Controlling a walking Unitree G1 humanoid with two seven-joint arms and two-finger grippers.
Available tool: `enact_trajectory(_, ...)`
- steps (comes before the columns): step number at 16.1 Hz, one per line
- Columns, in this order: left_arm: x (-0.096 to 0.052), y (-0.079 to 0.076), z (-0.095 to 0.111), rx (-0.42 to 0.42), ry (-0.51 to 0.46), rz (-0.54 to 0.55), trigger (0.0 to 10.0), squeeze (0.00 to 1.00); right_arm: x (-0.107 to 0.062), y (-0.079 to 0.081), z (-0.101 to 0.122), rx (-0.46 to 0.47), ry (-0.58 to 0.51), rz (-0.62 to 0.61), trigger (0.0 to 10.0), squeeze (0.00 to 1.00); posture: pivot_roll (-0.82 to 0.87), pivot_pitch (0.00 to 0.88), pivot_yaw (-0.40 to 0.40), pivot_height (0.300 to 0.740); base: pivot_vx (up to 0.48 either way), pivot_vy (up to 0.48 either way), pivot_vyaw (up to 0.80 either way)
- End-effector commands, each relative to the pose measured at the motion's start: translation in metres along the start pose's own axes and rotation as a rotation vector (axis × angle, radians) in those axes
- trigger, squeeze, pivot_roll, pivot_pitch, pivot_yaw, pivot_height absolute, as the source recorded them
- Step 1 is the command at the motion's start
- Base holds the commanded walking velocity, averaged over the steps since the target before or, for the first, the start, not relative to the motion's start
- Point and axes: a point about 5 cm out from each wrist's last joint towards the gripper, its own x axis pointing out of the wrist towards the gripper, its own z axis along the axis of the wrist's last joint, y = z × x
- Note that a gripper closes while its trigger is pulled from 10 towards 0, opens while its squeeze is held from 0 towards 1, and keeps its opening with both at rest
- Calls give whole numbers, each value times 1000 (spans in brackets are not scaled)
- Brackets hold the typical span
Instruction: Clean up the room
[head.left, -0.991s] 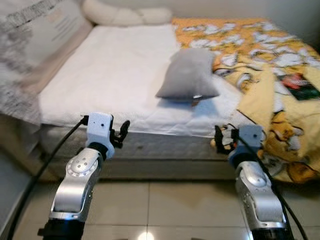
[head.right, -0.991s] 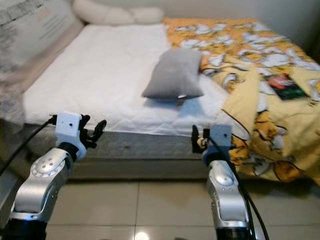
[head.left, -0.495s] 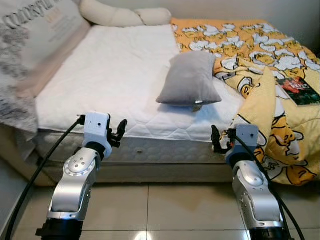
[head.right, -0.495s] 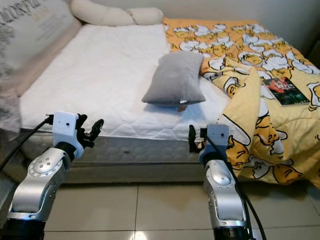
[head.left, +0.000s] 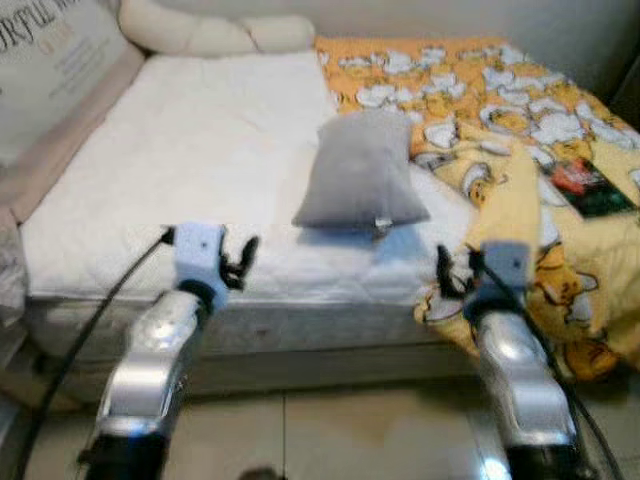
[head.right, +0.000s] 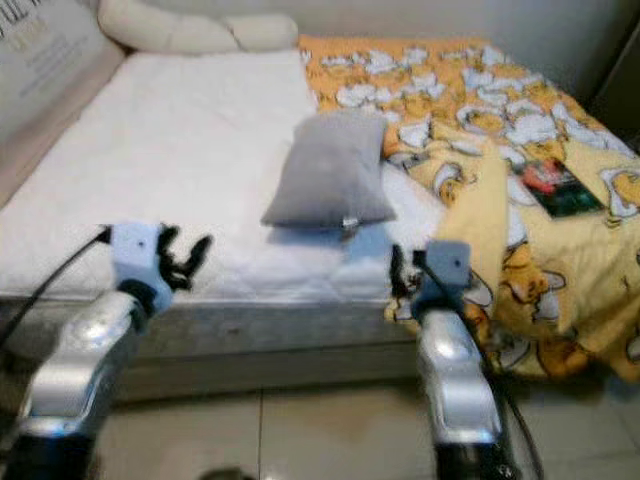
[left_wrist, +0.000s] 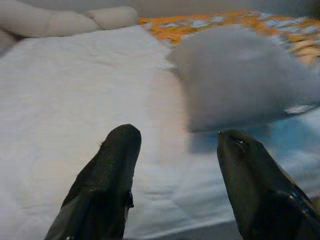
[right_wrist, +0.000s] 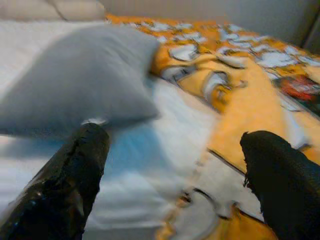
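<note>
From the left eye view: white mattress across the frame, grey pillow lying flat near its front edge, just beside the yellow patterned blanket bunched over the robot's right side and spilling down toward the tiled floor. Dark book resting on the blanket, well apart from the pillow. Cream bolster along the head of the bed. Left gripper raised before the mattress edge, fingers parted, holding nothing. Right gripper raised near the hanging blanket fold, fingers hard to read from here (blurred).

From the right eye view: same layout, pillow between bare sheet and blanket; left gripper spread apart and empty, right gripper level with the mattress edge.

Along the left wrist view: two black fingers wide apart with nothing between, white sheet beyond, pillow further on, blurred.

Along the right wrist view: fingers set far apart, empty, pointing at the seam where pillow meets blanket.
</note>
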Motion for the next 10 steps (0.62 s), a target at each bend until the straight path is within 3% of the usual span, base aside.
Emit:
enact_trajectory(1, 4, -5, 6, -4, -18, -12, 10000, 0, -1, -10, 1, -23, -5, -29, 10000, 0, -50, 0, 20, 740, 352, 0, 0)
enact_trajectory(10, 7, -2, 7, -5, -20, 10, 10000, 0, 5, -9, 5, -22, -2, -13, 10000, 0, -49, 0, 22, 740, 351, 0, 0)
